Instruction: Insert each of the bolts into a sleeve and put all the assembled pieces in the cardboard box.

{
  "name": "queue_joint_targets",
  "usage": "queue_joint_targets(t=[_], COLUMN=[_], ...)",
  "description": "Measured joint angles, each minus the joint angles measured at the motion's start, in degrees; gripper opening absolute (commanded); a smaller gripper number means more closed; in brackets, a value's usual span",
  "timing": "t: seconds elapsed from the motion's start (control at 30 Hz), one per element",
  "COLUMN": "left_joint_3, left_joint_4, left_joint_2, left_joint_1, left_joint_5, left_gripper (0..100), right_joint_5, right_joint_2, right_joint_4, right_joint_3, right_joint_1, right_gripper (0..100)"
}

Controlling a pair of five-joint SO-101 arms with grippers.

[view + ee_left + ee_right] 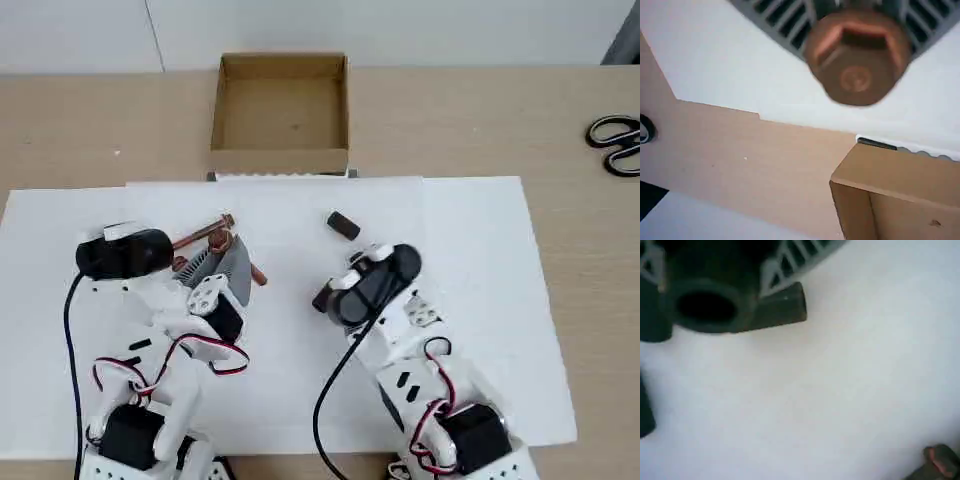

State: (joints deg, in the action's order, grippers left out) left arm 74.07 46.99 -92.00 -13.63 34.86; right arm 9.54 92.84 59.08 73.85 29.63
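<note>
Near edge: both arm bases sit at the near side of the table (100, 120), left arm near-left, right arm near-right, both on a white sheet (480, 260).

Left arm: stretches away from its base and bends slightly right, with the black wrist motor sticking out to the left. The left gripper (218, 248) is low over the sheet, left of centre. Its grey ribbed jaws are closed narrow on the held bolt (857, 55), a copper one. The left wrist view sees the hex head end-on, seated between the jaws.

Right arm: leans on a diagonal toward far-left, ending near the sheet's centre. The right gripper (325, 296) is clamped on the held sleeve (707, 307), dark, its open bore facing the wrist camera. This gripper is well apart from the left gripper, with bare sheet between them.

Around the left gripper: a loose bolt (205, 234) lies on the sheet just beyond the fingers, head to the right. A copper end (259, 276) shows just right of the fingers; cannot tell whether it is a separate bolt.

Farther: a loose sleeve (343, 225) lies on the sheet beyond the right gripper, apart from it.

Far: the cardboard box (280, 158) stands open-topped at the sheet's far edge. Scissors (615, 145) lie on bare table at far right.
</note>
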Motion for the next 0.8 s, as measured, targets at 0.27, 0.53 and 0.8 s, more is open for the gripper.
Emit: queue_joint_targets(t=[0.27, 0.53, 0.8], left_joint_3=[5.01, 5.27, 5.27], left_joint_4=[-6.42, -7.30, -7.30], left_joint_2=[-0.09, -0.09, -0.09], left_joint_1=[-2.37, -10.46, -11.52], left_joint_5=[4.48, 6.15, 6.24], left_gripper=[1, 1, 1], right_joint_5=[0.00, 0.00, 0.00], right_joint_2=[0.00, 0.00, 0.00], right_joint_4=[-4.84, -5.54, -5.98], right_joint_3=[4.92, 6.95, 7.03], right_joint_1=[8.18, 10.02, 10.02], right_gripper=[0.4, 0.4, 0.4])
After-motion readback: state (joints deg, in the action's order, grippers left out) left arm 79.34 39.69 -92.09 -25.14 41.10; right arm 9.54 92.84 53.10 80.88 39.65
